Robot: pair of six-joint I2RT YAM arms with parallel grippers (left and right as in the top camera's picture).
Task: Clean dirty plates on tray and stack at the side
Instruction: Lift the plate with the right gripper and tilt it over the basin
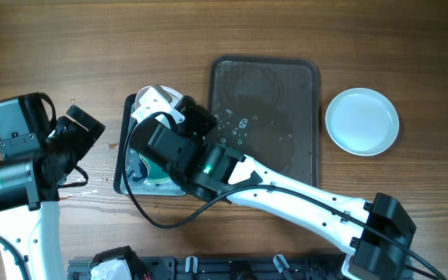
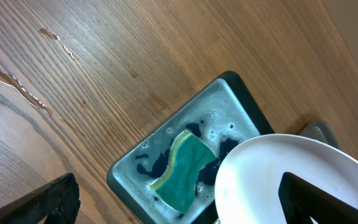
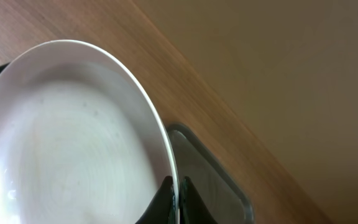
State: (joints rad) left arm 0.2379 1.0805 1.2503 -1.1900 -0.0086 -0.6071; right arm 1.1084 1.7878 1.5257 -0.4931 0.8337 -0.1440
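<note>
A wooden worktop (image 1: 92, 47) with two robot arms, seen from above and from each wrist. The right tool (image 3: 176, 200) is closed on the rim of a white plate (image 1: 155, 101). Its two fingers pinch the edge, and the plate's face spreads away to that tool's left in the wrist view. The plate is held tilted over a small dark wash tub (image 2: 222, 106) of soapy water, just beyond the left-hand edge of the large grey tray (image 1: 264, 78), which carries only suds.

The left tool (image 2: 179, 190) is open, its fingers spread wide with nothing between them. Straight ahead of it, inside the span of its fingers, a green sponge (image 2: 182, 168) lies in the tub. The sponge's long axis runs obliquely, from near the tool away toward its right-finger side. The held plate sits on that same right-finger side, overlapping the tub's corner and close beside the sponge.

The two tools are about equally near the sponge, and the right tool is occupied. The next move probably falls to the right tool, lifting and tilting the plate while the left tool stays still.

A second white plate (image 1: 362, 120) rests alone on the worktop past the far side of the tray, well apart from both tools.
</note>
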